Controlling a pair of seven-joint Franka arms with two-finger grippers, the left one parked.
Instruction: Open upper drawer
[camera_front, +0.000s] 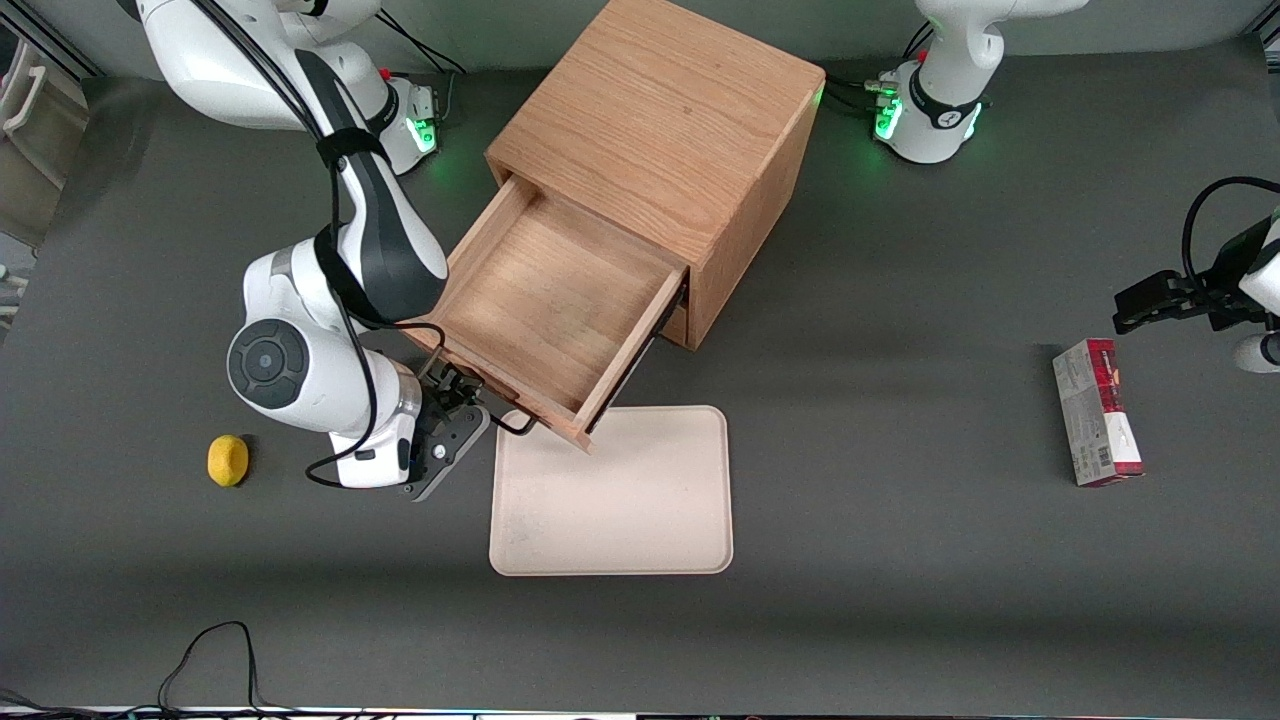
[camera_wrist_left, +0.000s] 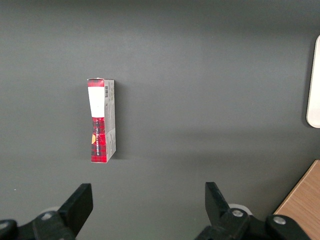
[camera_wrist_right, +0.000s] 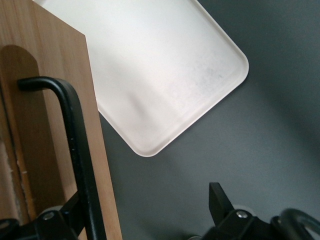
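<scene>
The upper drawer of the light oak cabinet stands pulled far out, and its shallow wooden box is bare inside. Its front overhangs the edge of the tray. My right arm's gripper is high above the table in front of the drawer, at the working arm's end of the front panel. In the right wrist view the gripper is open. The black bar handle on the drawer front runs past one fingertip. The other fingertip stands well apart over bare table.
A cream tray lies on the grey table in front of the drawer, nearer the front camera. A yellow lemon sits toward the working arm's end. A red and white box lies toward the parked arm's end.
</scene>
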